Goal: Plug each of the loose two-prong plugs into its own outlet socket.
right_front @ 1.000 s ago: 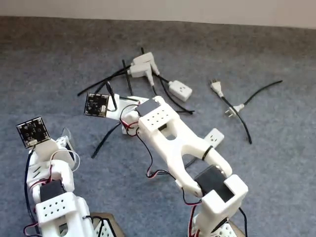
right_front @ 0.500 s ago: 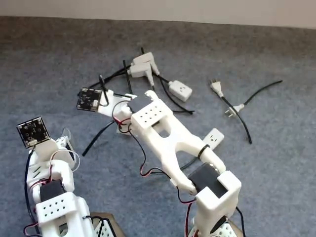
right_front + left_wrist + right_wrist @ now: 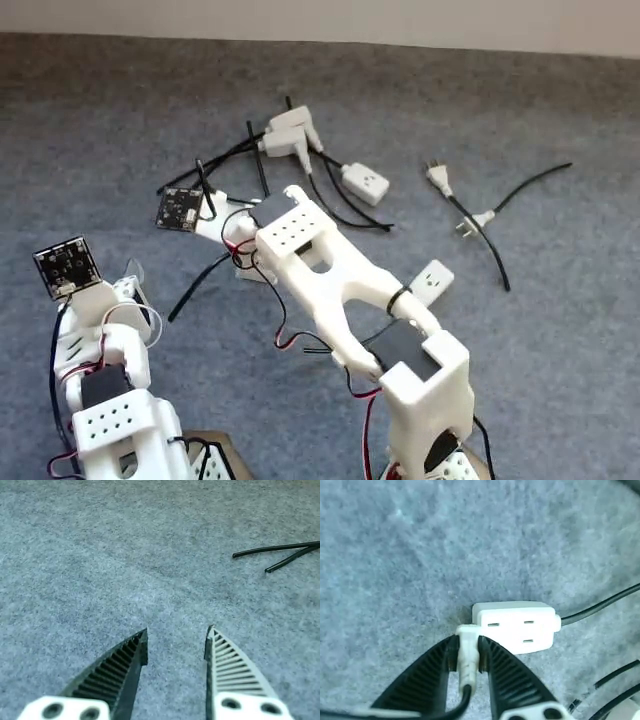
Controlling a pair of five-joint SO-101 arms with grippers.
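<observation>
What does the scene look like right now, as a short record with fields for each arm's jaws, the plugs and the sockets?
Right jaws: shut on a white plug, its tip against a corner of the white socket block; not seen inserted
Left jaws: open over bare carpet
Loose plugs: one and another lying on the carpet, untouched
Spare socket: on the carpet, nothing plugged in

1. The carpeted table (image 3: pixel 100 555) is mottled grey.
2. The outlet socket (image 3: pixel 517 625) and plug (image 3: pixel 467 649) are white; the plug's cord (image 3: pixel 463 695) is black.
3. The left gripper (image 3: pixel 177 630) has one black and one white finger, both ribbed.
</observation>
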